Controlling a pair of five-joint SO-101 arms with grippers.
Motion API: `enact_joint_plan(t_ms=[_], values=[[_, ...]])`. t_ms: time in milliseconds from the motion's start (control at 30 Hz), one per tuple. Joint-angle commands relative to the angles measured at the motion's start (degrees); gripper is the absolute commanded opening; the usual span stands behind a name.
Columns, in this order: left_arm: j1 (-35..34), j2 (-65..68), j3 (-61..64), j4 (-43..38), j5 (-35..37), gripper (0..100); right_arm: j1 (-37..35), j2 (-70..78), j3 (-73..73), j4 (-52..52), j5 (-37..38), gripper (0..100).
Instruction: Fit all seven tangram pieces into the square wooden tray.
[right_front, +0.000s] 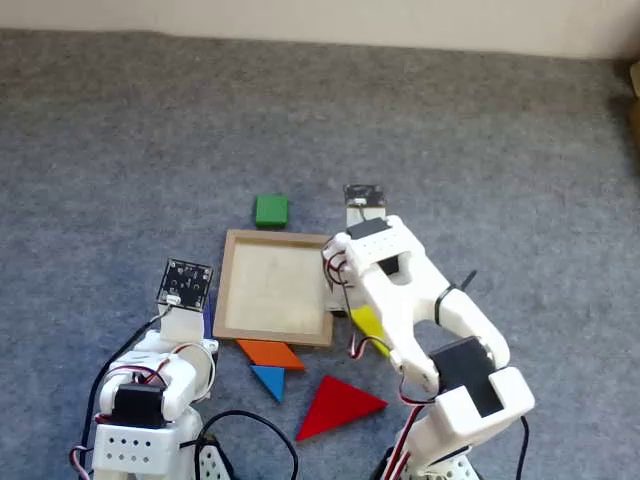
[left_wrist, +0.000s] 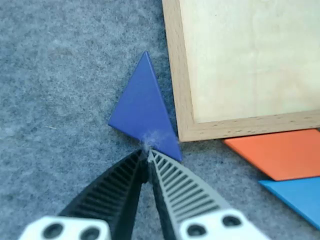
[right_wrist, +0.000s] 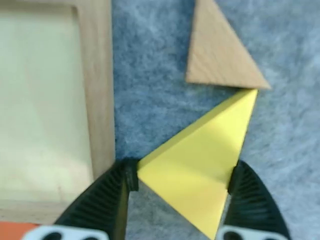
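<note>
Seating the yellow triangle (right_wrist: 200, 160) in the square wooden tray (right_wrist: 97, 75) was judged the step in hand. Method advised: lift the piece clear of the rim, square one short side to a corner of the bare floor, lower it flat, and release only once it rests. A tilted drop could leave it propped on the rim.

Item 1, right pincer (right_wrist: 181, 175): jaws narrowed onto the yellow triangle, one at a corner, the other on the opposite edge. The piece sat between them, just beside the tray's outer rim, its far tip close to a plain wooden triangle (right_wrist: 220, 50).

Item 2, left pincer (left_wrist: 148, 159): jaws closed together, holding nothing, tips meeting the near edge of the dark blue triangle (left_wrist: 144, 112), which lay just beside the tray's rim.

Item 3, loose on the grey carpet (right_front: 480, 120): green square (right_front: 270, 210) beyond the tray; orange parallelogram (right_front: 270, 353), light blue triangle (right_front: 268, 381) and red triangle (right_front: 337, 407) on its near side.
</note>
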Motion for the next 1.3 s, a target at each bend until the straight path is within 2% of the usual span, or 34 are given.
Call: enact_joint_plan(t_ms=[0,200,567,867,1267], values=[[0.4,-2.3,1.2,0.2,-0.3,0,2.1,-3.5,-0.9,-0.9,1.1,16.3],[0.4,-2.3,1.2,0.2,-0.3,0,2.1,-3.6,-1.4,4.7,4.8,16.0],[0.4,-2.3,1.2,0.2,-0.3,0,2.1,-4.0,-1.5,5.1,5.5,16.0],[0.4,-2.3,1.2,0.2,-0.3,0,0.9,-16.4,-0.2,4.7,5.5,16.0],[0.4,-2.3,1.2,0.2,-0.3,0,-8.6,-17.2,-1.8,2.2,5.1,16.0]])
